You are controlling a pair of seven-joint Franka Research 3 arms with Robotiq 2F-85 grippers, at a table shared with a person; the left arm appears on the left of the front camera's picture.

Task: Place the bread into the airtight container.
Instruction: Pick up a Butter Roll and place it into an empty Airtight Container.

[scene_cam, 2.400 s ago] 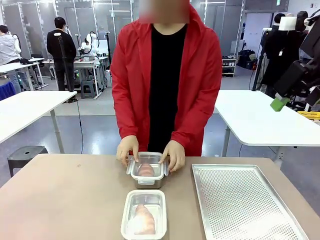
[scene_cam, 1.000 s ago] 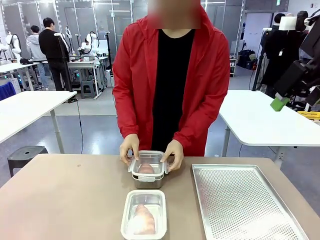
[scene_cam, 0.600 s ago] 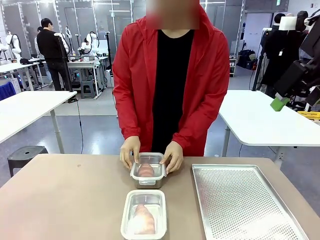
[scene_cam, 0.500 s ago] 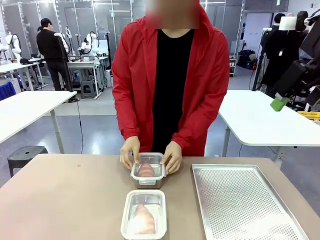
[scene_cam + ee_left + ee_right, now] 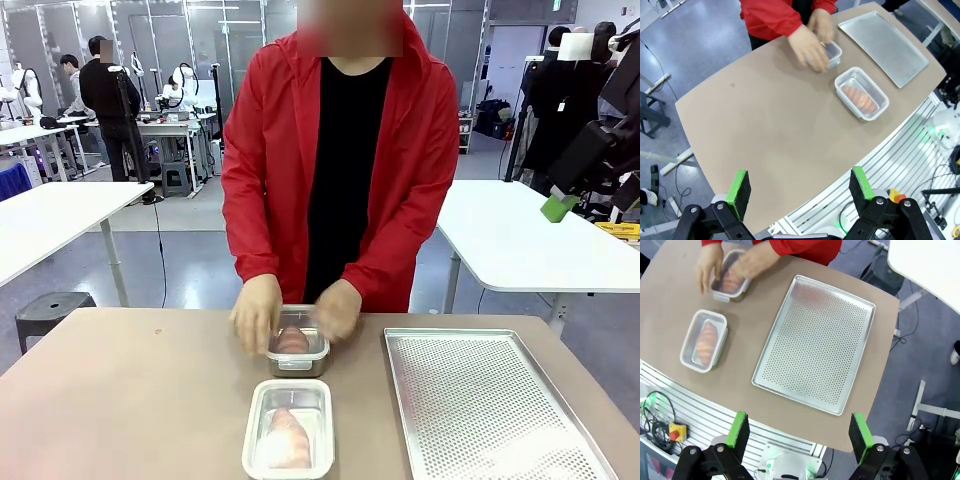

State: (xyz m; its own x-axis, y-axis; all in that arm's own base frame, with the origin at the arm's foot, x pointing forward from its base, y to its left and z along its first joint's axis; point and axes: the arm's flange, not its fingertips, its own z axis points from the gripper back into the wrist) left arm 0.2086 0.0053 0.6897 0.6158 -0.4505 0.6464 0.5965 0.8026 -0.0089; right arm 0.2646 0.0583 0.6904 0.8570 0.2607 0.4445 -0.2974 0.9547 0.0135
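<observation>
A small lidded airtight container point(image 5: 297, 348) with a piece of bread inside stands at the table's far middle. Both of the person's hands point(image 5: 258, 312) are on it, blurred with motion. In front of it stands a longer clear lidded container point(image 5: 288, 430) holding a bread point(image 5: 288, 438). Both containers point(image 5: 861, 95) point(image 5: 703, 340) lie far below the wrist cameras. My left gripper point(image 5: 800, 185) is open and holds nothing, high above the table's near edge. My right gripper point(image 5: 797, 430) is open too, high over the tray side; one green pad point(image 5: 556, 207) shows at the right.
A perforated metal tray point(image 5: 480, 400) lies on the right half of the table, seen also as the tray point(image 5: 815, 342) from above. The brown tabletop point(image 5: 120, 400) is bare on the left. White tables and other people stand in the background.
The person's hands, still at the sides of the far container's lid before, now move over it and blur. The container has shifted slightly. Neither gripper has visibly moved.
</observation>
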